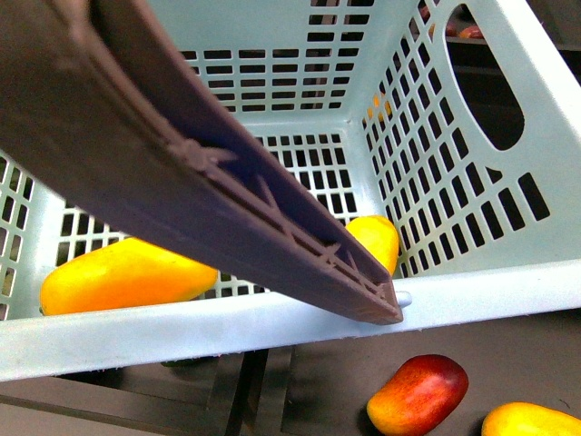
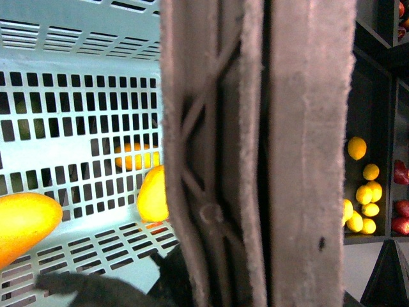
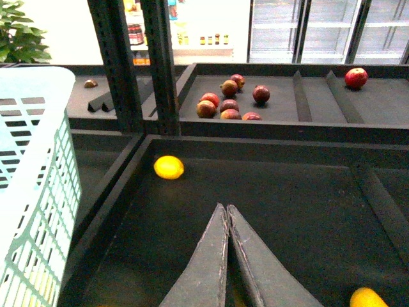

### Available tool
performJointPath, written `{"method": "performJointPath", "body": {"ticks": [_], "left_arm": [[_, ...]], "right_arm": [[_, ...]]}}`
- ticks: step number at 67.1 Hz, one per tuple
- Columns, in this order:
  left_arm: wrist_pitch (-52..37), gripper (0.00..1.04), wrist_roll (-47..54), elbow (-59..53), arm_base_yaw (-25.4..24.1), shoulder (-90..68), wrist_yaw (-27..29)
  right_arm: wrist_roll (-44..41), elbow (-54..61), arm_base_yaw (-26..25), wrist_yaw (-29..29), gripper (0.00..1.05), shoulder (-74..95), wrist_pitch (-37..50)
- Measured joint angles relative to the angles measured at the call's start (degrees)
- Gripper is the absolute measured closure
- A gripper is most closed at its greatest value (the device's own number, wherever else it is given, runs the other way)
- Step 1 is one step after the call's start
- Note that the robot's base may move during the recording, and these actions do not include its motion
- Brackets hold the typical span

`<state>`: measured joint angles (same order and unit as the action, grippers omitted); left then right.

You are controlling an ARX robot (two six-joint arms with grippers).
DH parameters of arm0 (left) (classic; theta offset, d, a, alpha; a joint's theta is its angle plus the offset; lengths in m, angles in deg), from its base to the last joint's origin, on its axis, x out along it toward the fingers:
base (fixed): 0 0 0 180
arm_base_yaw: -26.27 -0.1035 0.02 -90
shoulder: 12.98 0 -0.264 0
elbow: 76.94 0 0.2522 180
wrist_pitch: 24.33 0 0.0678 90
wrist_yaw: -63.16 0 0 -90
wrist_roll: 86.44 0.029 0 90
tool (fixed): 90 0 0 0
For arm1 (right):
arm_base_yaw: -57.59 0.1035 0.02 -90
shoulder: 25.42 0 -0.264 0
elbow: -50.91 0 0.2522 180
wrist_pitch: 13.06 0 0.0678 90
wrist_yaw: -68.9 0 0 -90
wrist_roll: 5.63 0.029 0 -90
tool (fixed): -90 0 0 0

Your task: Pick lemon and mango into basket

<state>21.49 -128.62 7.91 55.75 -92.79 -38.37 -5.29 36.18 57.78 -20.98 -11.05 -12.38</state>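
Mango [image 1: 123, 275] and lemon [image 1: 377, 238] — inside basket [image 1: 508, 300]

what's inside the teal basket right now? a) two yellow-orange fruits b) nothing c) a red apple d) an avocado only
a: the front view shows the mango lying on the slotted floor of the basket, and a smaller yellow fruit, likely the lemon, in the corner beyond the brown handle.

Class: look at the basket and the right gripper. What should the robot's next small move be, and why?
Probably draw the right gripper back from the shelf and pick nothing more. Its jaws are shut and empty, and the basket already holds the mango and the lemon.
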Motion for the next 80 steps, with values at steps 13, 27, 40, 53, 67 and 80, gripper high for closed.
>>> {"method": "performJointPath", "body": {"ticks": [13, 27, 40, 53, 67, 80], "left_arm": [[0.0, 0.91, -0.02, 0.0, 0.0, 0.0, 0.0], [0.0, 0.91, 0.0, 0.0, 0.0, 0.0, -0.02], [0.0, 0.91, 0.02, 0.0, 0.0, 0.0, 0.02], [0.0, 0.91, 0.02, 0.0, 0.0, 0.0, 0.02], [0.0, 0.91, 0.0, 0.0, 0.0, 0.0, 0.02], [0.0, 0.91, -0.04, 0.0, 0.0, -0.02, 0.02]], "right_arm": [[0.0, 0.0, 0.0, 0.0, 1.03, -2.78, -2.82], [0.0, -0.02, 0.0, 0.0, 1.03, -10.67, -12.68], [-0.02, -0.02, 0.0, 0.0, 1.03, -13.86, -14.27], [-0.09, -0.02, 0.0, 0.02, 0.8, -13.99, -14.36], [-0.09, -0.02, 0.0, 0.02, 0.46, -13.99, -14.36], [-0.07, -0.02, 0.0, 0.07, 0.1, -14.01, -14.36]]}}
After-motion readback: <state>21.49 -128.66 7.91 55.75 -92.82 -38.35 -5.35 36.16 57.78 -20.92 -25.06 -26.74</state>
